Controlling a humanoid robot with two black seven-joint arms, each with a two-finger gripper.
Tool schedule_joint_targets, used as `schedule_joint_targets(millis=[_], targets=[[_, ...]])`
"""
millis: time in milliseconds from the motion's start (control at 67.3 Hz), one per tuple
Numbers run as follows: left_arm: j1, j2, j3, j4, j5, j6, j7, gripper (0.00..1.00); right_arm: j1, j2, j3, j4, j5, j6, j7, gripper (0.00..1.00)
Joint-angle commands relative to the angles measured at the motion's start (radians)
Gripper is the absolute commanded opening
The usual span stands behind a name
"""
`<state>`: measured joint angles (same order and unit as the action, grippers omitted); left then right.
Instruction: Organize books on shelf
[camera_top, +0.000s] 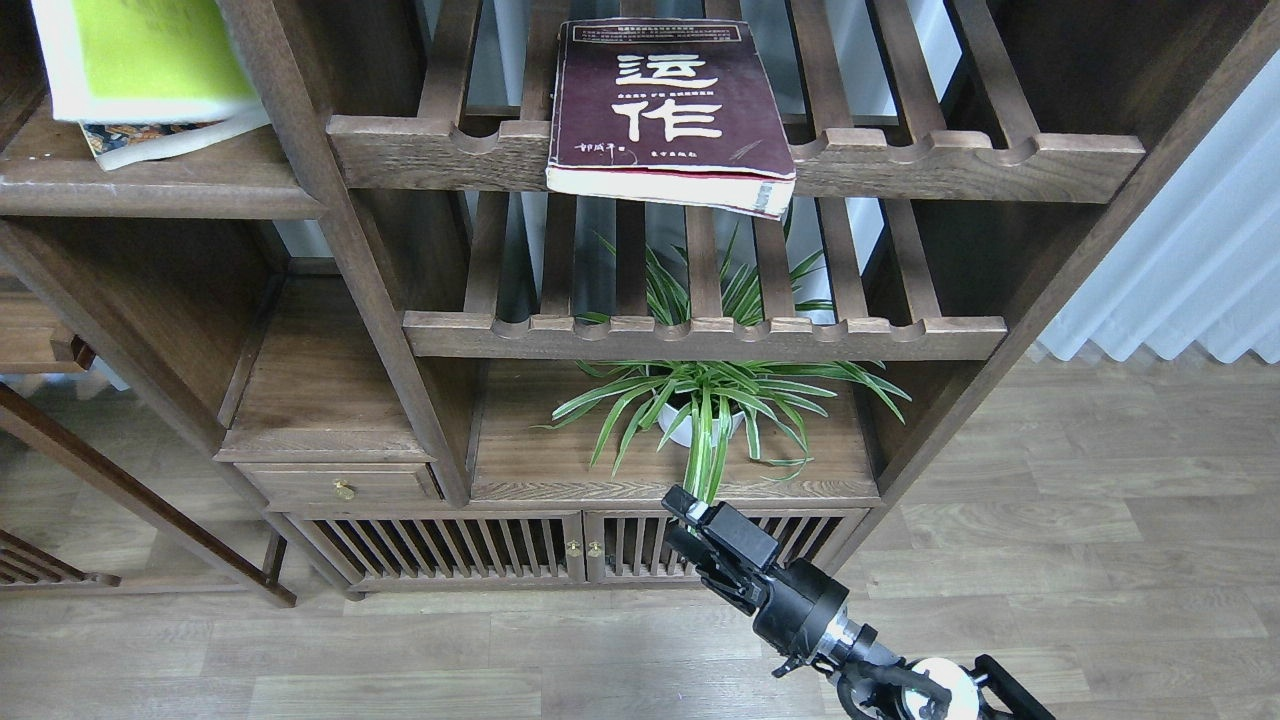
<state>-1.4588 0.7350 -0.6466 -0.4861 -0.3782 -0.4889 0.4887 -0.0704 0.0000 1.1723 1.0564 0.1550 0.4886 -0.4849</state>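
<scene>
The yellow-green, white-edged book (140, 55) lies blurred at the top left, on top of the smaller "300" book (165, 140), of which only a strip of the blue picture and the page edge show. Both rest on the solid dark-brown shelf (150, 190). The thick maroon book (668, 110) with white characters lies flat on the upper slatted rack, its front edge overhanging the rail. My right gripper (676, 517) is low in the middle, in front of the cabinet doors, open and empty. My left gripper is out of view.
A potted spider plant (705, 400) stands on the lower cabinet top just behind my right gripper. A second slatted rack (700, 335) lies under the maroon book. A small drawer (340, 487) is at lower left. Wooden floor and a white curtain (1190, 260) are on the right.
</scene>
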Motion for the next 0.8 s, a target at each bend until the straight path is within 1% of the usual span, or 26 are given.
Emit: schedule_joint_targets(millis=[0,59,74,148,267,564,772,787], targets=[[-0.003,0.035,-0.016,-0.051,-0.005,0.000,0.000,0.99,0.000,0.000,0.000,0.001,0.000,0.000,-0.001,0.99],[-0.002,0.057,-0.021,-0.092,-0.005,0.000,0.000,0.99,0.000,0.000,0.000,0.001,0.000,0.000,0.000,0.99],[0.003,0.076,-0.021,-0.133,-0.005,0.000,0.000,0.99,0.000,0.000,0.000,0.001,0.000,0.000,0.000,0.99],[0.014,0.104,-0.015,-0.177,-0.005,0.000,0.000,0.99,0.000,0.000,0.000,-0.001,0.000,0.000,-0.001,0.99],[0.087,0.170,-0.005,-0.235,-0.004,0.000,0.000,0.99,-0.002,0.000,0.000,-0.001,-0.002,0.000,-0.001,0.99],[0.274,0.323,-0.004,-0.308,-0.007,0.000,0.000,0.99,0.000,0.000,-0.022,-0.003,-0.002,0.000,0.000,0.99],[0.387,0.353,-0.004,-0.312,-0.007,0.000,0.000,1.00,0.000,0.000,-0.022,-0.003,-0.002,0.000,0.000,0.99],[0.409,0.350,-0.004,-0.312,-0.005,0.000,0.000,1.00,0.000,0.000,-0.022,-0.003,0.000,0.000,0.000,0.99]])
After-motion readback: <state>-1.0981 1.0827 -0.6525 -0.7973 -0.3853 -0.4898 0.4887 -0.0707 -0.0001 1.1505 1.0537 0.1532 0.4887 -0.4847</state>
